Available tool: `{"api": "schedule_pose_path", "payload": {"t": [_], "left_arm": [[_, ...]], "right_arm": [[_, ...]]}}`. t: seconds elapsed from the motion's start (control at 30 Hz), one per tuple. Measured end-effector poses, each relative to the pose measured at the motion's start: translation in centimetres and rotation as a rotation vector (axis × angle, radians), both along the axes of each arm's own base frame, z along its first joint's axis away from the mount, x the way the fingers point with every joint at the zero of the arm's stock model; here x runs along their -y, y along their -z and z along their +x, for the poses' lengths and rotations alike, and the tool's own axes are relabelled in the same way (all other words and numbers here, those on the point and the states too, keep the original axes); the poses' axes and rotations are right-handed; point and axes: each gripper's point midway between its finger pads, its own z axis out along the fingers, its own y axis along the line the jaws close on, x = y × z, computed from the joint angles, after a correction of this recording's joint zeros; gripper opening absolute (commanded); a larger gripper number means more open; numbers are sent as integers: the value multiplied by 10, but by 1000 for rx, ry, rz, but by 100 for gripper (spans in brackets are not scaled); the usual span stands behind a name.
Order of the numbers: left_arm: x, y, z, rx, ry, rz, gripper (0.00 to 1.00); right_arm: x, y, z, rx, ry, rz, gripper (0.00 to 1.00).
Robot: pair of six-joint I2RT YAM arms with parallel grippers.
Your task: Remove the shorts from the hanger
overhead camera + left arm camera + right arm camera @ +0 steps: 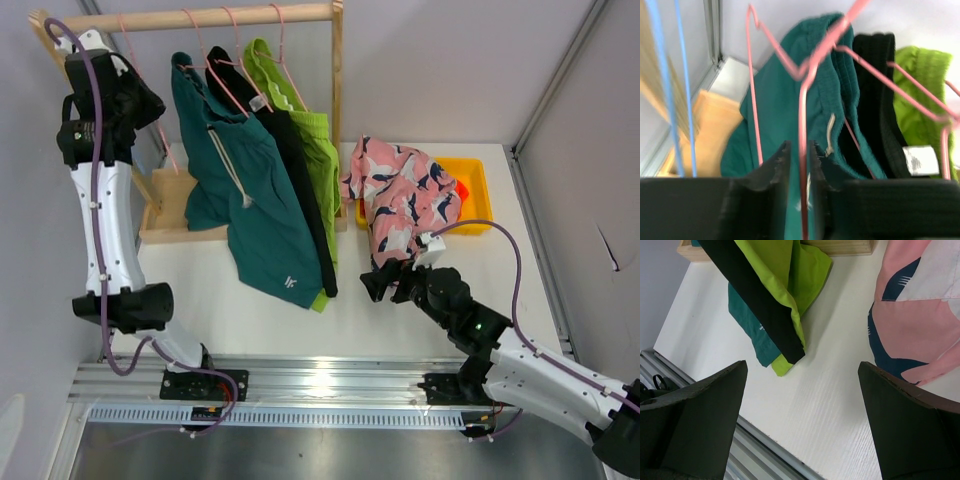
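Note:
Teal shorts (250,200), black shorts (300,190) and lime green shorts (322,150) hang on pink hangers from the wooden rail (200,18). Pink shorts with navy splotches (405,195) lie draped over a yellow bin (480,170), with a bit of orange fabric (462,187) beside them. My left gripper (150,105) is raised at the rack's left end. In the left wrist view its jaws (800,145) stand slightly apart, with a pink hanger wire (802,115) running between them. My right gripper (372,280) is held well above the table by the pink shorts, wide open and empty (802,367).
The rack's wooden base (180,210) lies on the table at back left. My own purple cable loops left of the pink hanger wire. The shorts' hems (775,355) reach down to the white table (830,405). A metal rail (320,385) runs along the near edge.

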Motion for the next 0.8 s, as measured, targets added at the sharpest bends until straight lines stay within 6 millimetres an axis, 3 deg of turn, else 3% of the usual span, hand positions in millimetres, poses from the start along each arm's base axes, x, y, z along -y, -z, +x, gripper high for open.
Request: {"api": "schedule_pose_path", "payload": {"t": [0.03, 0.13, 0.33, 0.47, 0.6, 0.8], "left_arm": [[2, 0, -8, -4, 3, -3, 44], [6, -12, -33, 16, 11, -6, 54], [23, -64, -83, 158, 60, -19, 53], [40, -87, -100, 229, 128, -51, 50], [63, -95, -96, 271, 215, -80, 50], [102, -74, -58, 224, 319, -111, 49]], "right_arm": [[0, 0, 0, 1, 1, 0, 99], [0, 0, -1, 0, 0, -4, 99], [2, 2, -8, -5, -5, -17, 99], [3, -3, -12, 4, -2, -5, 99], [4, -2, -15, 3, 0, -9, 99], [8, -2, -17, 4, 13, -16, 99]]}}
